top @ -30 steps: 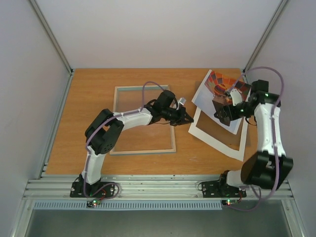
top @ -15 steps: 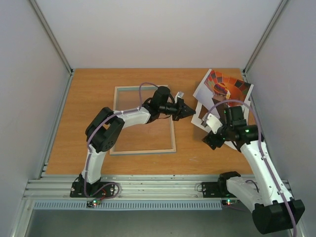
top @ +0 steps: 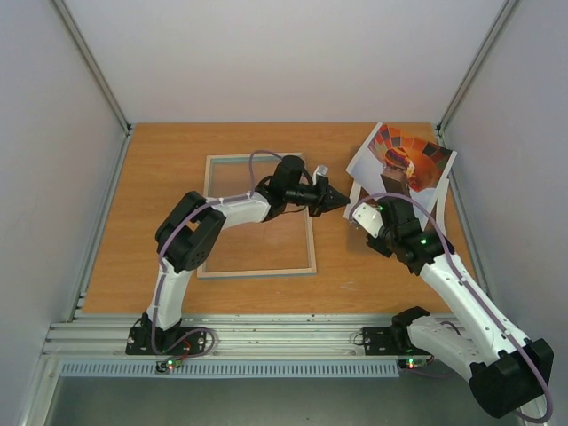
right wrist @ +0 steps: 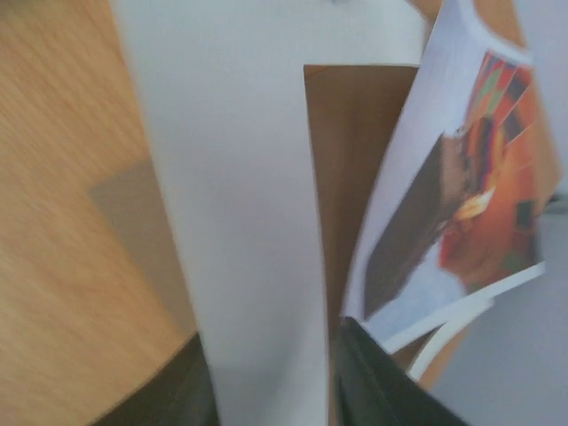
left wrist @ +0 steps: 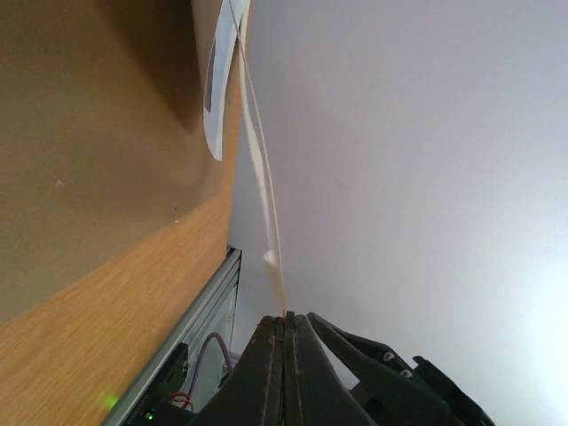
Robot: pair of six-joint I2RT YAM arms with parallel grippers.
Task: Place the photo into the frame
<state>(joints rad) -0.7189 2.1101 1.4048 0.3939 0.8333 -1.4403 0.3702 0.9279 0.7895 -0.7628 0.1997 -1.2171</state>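
Left gripper (top: pixel 340 201): we see its fingers pressed together, tip pointing right, just past the right edge of the frame. In the left wrist view a thin sheet edge runs up from the closed tips (left wrist: pixel 284 335). We cannot tell which sheet it is or whether it is pinched.
Right gripper (top: pixel 359 216): it sits just right of the left gripper's tip. In the right wrist view its dark fingers (right wrist: pixel 364 377) stand partly apart, and we see the plain white card mat (right wrist: pixel 240 177) across the gap. We cannot tell whether they touch it.
Photo position: the rectangular paper print of an orange, red and yellow balloon (top: pixel 410 160) is at the far right of the wooden table (top: pixel 169 177), well apart from the frame.
Photo attitude: we see it printed side up, curved and lifted rather than flat (right wrist: pixel 479 169). Its far edge slants from far left to near right. The right arm hides its near part, so we cannot settle its long axis.
Frame position: the large rectangular frame with thin pale beige edges and a clear pane (top: pixel 257 273) lies flat, left of centre.
Frame axis: we read its long sides running near to far, tilted slightly.
Over the frame: the left arm crosses its far right part.
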